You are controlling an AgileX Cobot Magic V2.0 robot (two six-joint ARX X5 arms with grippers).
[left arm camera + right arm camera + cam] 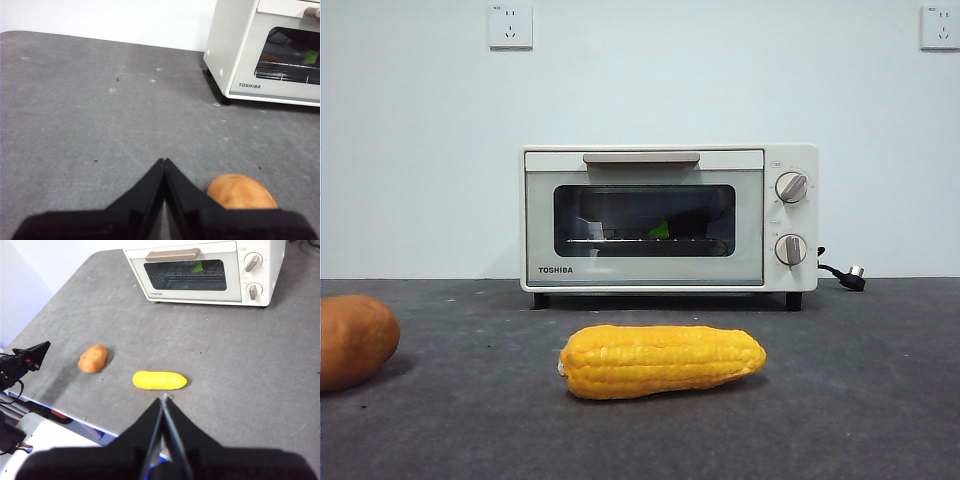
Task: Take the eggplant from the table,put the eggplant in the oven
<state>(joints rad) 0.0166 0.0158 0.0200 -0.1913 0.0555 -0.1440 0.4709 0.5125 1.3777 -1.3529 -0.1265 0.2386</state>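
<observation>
The cream-white oven [645,272] stands at the back of the table [860,400] with its door closed. Through the dark glass I see the eggplant [692,224] lying on the rack inside, its green stem cap toward the middle; it also shows behind the glass as the eggplant [310,56] and the eggplant [198,267]. My left gripper [164,161] is shut and empty, hovering over the table's left part near the orange-brown lump. My right gripper [164,397] is shut and empty, held high above the table's near edge. Neither arm appears in the front view.
A yellow corn cob [662,361] lies in front of the oven. An orange-brown potato-like lump [354,340] sits at the left. The oven's plug [852,276] lies at its right. The table's near edge [65,412] drops off below the right gripper.
</observation>
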